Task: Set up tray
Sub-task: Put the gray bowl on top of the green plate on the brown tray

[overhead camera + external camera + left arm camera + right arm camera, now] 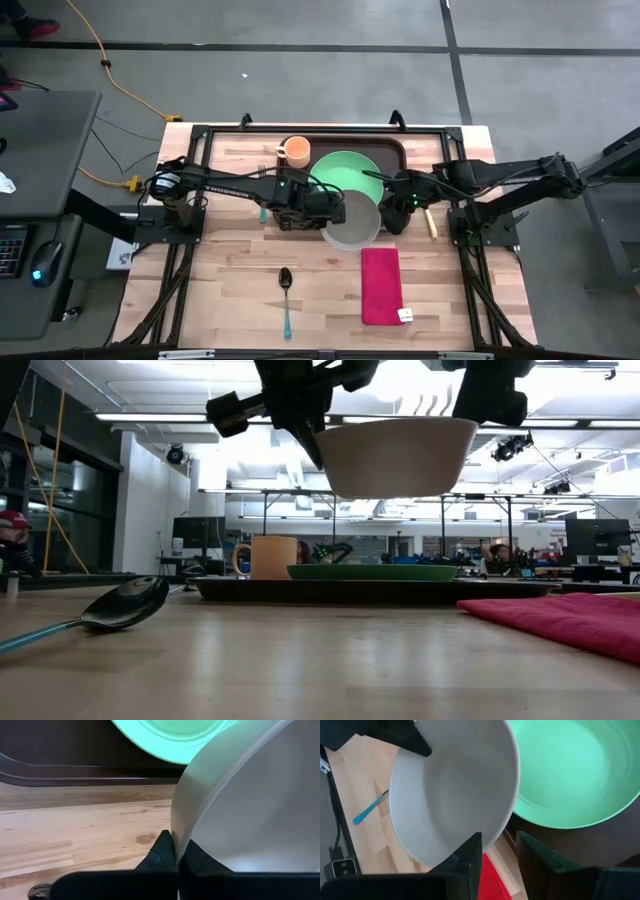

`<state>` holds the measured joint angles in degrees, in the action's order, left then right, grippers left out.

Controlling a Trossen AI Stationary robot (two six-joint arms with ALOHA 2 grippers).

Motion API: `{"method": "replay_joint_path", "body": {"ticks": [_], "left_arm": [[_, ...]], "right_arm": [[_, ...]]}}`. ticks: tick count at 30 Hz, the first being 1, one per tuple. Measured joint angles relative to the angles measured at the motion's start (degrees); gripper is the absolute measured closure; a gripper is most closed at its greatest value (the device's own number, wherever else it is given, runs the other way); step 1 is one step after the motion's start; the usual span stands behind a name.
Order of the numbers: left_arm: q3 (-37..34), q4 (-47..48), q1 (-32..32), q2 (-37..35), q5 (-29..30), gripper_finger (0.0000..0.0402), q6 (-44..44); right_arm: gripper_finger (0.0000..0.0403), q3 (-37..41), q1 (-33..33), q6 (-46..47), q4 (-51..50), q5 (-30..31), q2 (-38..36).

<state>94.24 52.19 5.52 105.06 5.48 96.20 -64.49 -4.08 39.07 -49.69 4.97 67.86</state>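
High view: left hand clamps the rim of a white bowl held clear of the wooden surface; right hand just beside it, fingers apart, empty. Tray lies at the far edge, carrying green plate and mug. Low view: bowl aloft, level; keep it so, lower onto the plate. Left wrist: bowl wall smooth, glossy, thin-rimmed; pinch is narrow, so move slowly.

A robotics lab or open workshop — long ceiling light strips, rows of desks with monitors behind the wooden worktop, a yellow cable across grey concrete floor.
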Motion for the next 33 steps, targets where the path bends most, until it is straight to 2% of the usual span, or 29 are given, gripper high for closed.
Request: {"method": "replay_joint_path", "body": {"ticks": [16,26,29,33], "left_arm": [[0.0,-2.3,-0.3,0.1,0.9,0.0384,-0.1],[-0.1,-2.7,-0.3,0.1,0.9,0.0384,0.0],[-0.1,-2.7,-0.3,0.1,1.0,0.0384,0.0],[-0.1,-2.8,-0.3,0.1,1.5,0.0384,0.0]], "right_arm": [[0.0304,0.2,2.3,-1.9,-0.6,3.6,3.0],[0.0304,0.2,3.8,-3.7,-1.4,3.8,5.0],[0.0315,0.2,4.2,-4.1,-1.4,4.5,5.0],[0.0350,0.2,5.2,-4.7,-1.3,3.4,5.0]]}}
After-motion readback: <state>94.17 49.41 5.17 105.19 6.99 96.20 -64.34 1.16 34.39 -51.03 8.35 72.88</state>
